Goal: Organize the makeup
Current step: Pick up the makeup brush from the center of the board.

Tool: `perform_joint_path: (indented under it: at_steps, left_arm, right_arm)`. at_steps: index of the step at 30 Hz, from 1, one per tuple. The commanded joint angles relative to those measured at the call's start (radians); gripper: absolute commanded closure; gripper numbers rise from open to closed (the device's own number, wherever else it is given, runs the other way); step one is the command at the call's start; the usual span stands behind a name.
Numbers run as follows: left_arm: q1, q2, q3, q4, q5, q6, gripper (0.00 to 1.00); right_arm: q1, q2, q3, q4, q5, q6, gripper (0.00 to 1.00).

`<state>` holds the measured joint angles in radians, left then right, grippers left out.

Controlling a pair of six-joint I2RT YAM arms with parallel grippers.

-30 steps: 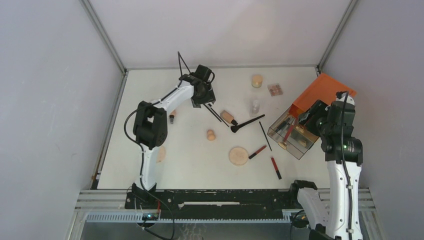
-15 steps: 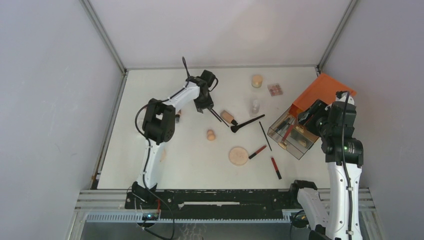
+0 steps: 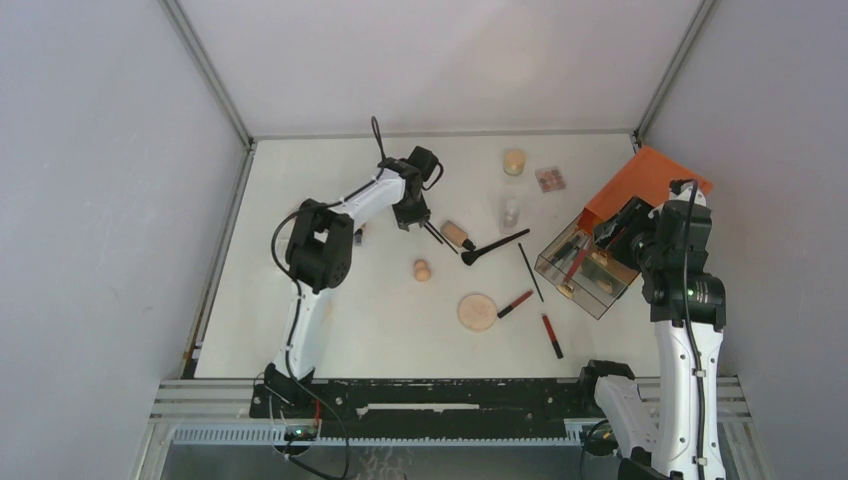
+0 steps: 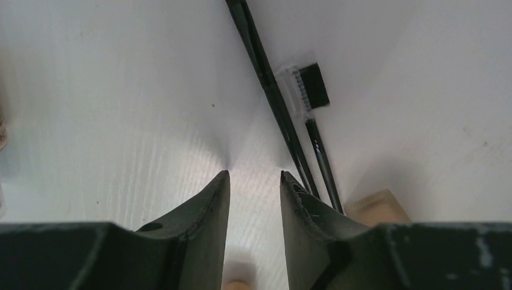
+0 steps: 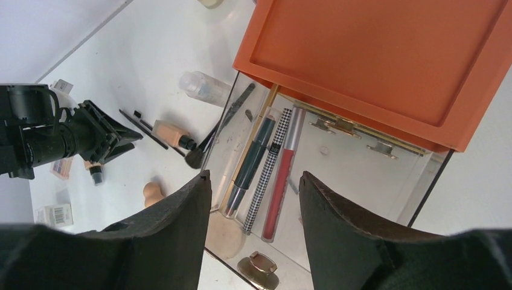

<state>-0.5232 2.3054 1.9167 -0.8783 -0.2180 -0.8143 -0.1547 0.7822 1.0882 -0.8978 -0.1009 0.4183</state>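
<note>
**Bench** (image 3: 380,335): white, walled on three sides.

**Left gripper** (image 4: 253,176): far centre of the bench, low over the surface. Jaws are drawn close but apart, with bare bench between them; released, grasping nothing.

**Thin black brushes** (image 4: 270,96): two, lying side by side just outside one finger (image 4: 302,211) of the left gripper, not between the jaws.

**Peach bottle** (image 3: 457,234): black cap, lying on its side just right of those brushes.

**Large black brush** (image 3: 493,246): lying flat, its head beside the bottle's cap.

**Beige sponge** (image 3: 422,269): centre, nearer than the bottle.

**Round tan disc** (image 3: 477,311): near centre. A red and black pencil (image 3: 516,303) lies just right of it, and a second one (image 3: 551,335) nearer still.

**Thin black pencil** (image 3: 530,271): between the large brush and the drawer box.

**Clear bottle** (image 3: 510,212), **small tan round** (image 3: 514,160), **palette** (image 3: 550,179): far right of centre.

**Drawer box** (image 5: 374,60): orange top, clear walls, at the right edge. A dark tube (image 5: 253,154), a checked pencil (image 5: 268,166) and a red tube (image 5: 284,175) lie side by side inside.

**Right gripper** (image 5: 255,176): hangs above the drawer box, jaws wide apart, released, grasping nothing.
</note>
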Motion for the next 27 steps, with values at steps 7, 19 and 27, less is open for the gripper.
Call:
perform_joint_path:
  at_steps: [7, 19, 27]
  left_arm:
    - [-0.046, -0.051, 0.034, 0.028, -0.021, -0.04, 0.56]
    - [-0.041, 0.013, 0.025, -0.016, -0.026, -0.063, 0.61]
    - [-0.037, -0.053, -0.075, -0.016, -0.07, -0.067, 0.76]
  right_arm:
    - [-0.001, 0.003, 0.039, 0.047, -0.015, 0.007, 0.38]
    - [-0.001, -0.008, 0.036, 0.039, -0.002, 0.006, 0.38]
    - [0.0, -0.008, 0.024, 0.049, -0.008, 0.01, 0.38]
